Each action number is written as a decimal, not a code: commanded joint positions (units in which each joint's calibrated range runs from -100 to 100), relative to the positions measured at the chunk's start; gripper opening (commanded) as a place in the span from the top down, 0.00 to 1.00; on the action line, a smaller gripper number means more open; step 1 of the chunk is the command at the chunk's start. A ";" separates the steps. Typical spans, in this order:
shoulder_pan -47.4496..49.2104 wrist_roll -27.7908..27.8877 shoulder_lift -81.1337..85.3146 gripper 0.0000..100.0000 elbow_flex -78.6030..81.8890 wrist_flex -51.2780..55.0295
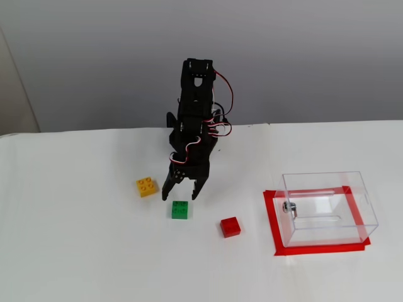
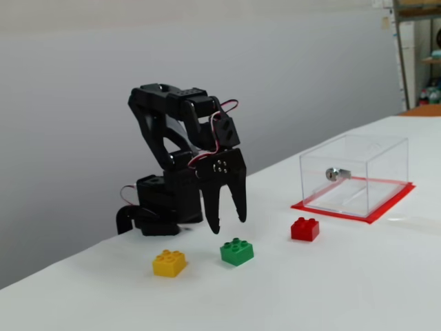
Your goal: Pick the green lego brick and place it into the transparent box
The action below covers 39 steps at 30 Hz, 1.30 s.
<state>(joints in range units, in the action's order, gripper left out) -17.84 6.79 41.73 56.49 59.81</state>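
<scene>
White table [image 1: 75,251]: the green lego brick [image 1: 180,209] rests flat near the middle, studs up, with a yellow brick [image 1: 147,186] to its left and slightly farther back and a red brick [image 1: 230,226] to its right and slightly nearer in a fixed view. The black arm's gripper [image 1: 181,194] points downward just behind and above the green lego brick, its two fingers spread apart and holding nothing, clear of the brick in both fixed views [image 2: 226,226]. The transparent box [image 1: 327,207] stands well to the right on a red tape rectangle [image 1: 272,220], a small metal fitting [image 1: 288,207] on its left wall.
</scene>
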 commanded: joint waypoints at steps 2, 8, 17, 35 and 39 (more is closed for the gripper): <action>-0.46 0.10 -2.83 0.64 -0.43 -0.54; 1.17 0.41 -8.43 0.64 -1.24 -2.02; 1.32 0.52 -11.31 0.64 -1.24 -7.85; 0.58 -0.01 -20.48 0.64 -1.15 -11.07; 0.50 -0.06 -21.16 0.64 -0.70 -13.60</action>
<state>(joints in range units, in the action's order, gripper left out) -16.45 6.99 20.68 56.49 47.99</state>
